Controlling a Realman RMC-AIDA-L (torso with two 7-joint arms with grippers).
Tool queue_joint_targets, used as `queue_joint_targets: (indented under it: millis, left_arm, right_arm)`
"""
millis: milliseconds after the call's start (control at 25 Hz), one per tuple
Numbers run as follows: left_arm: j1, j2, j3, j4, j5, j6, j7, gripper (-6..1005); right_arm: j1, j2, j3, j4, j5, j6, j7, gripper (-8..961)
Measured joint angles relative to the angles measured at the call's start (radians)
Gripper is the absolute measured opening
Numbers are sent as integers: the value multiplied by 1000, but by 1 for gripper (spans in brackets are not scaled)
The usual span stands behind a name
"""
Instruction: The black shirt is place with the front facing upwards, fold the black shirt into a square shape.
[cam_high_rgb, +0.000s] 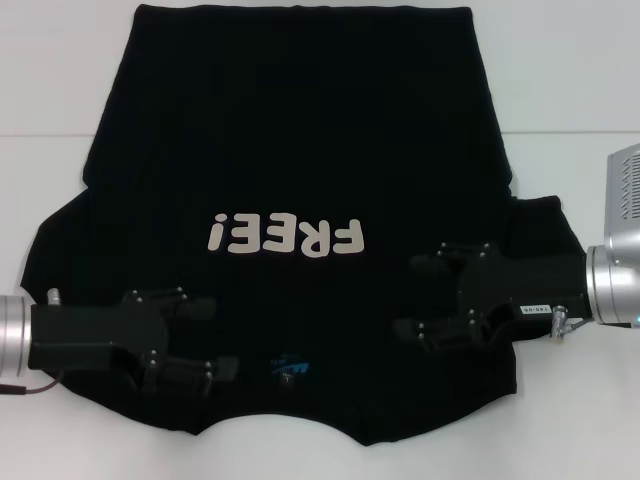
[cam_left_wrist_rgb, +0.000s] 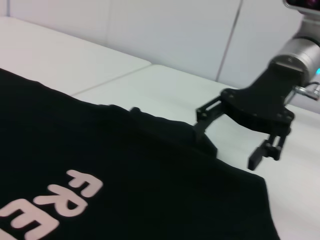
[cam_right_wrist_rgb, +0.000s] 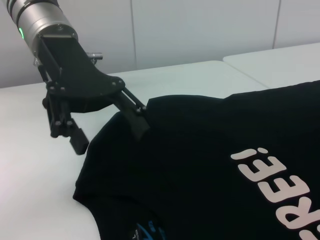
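The black shirt lies spread flat on the white table, front up, with off-white "FREE!" lettering and a blue neck label at the near edge. My left gripper is open over the shirt's near left shoulder, fingers pointing inward. It also shows in the right wrist view, at the sleeve edge. My right gripper is open over the near right shoulder. It also shows in the left wrist view. Neither holds cloth. The shirt also shows in both wrist views.
The white table extends around the shirt on both sides and at the far end. A seam between table panels runs across it at the right. A white wall stands behind the table in the wrist views.
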Motion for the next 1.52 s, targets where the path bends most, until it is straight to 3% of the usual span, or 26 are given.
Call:
queue_joint_targets:
  millis: [640,760,960,1120,1240,1520]
  left_arm:
    - [8,10,-32,5,0,30,-63,933]
    - [1,34,-118,2,-1,-8,-290,933]
    - [-22,124,-158,-15,11,-59,-734,933]
    - [-25,176,-198,-10,101,-176,-1043,933]
    - [-25,188,-232,-14,158,-243,-1125,933]
    - [-39,177,-222,-79,229,-400,-1149,932]
  right_arm:
    - [0,6,0,1,1,7,6,938]
    - [0,7,0,0,3,17,31,938]
    - [0,7,-5,-1,1,45,74,938]
    - [1,7,-6,-2,0,52,99,937]
    - [2,7,-6,-5,0,53,118,937]
    - [8,6,-6,-6,0,60,142,937]
